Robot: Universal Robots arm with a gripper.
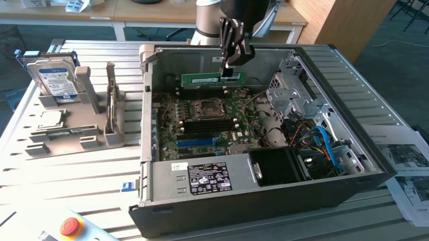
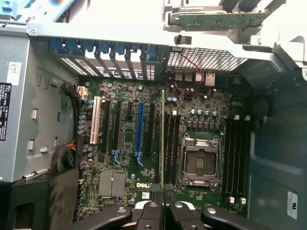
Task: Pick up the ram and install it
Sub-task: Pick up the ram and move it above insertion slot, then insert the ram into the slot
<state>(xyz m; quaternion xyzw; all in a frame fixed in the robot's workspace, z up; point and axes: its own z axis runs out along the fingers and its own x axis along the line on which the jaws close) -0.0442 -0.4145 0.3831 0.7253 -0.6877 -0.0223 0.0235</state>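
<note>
Claw (image 1: 228,72) was clamped on the ram (image 1: 204,79), upper centre of frame, over the mobo (image 1: 231,131) inside the PC case (image 1: 268,206). Pickup done; ram apparently not yet seated.

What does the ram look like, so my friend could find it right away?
Look at the big black open computer case. Above its green motherboard, the robot's black gripper pinches the ram, a long, thin, flat green stick. Unlike the motherboard lying flat below, it stands on edge, held in the air.
</note>
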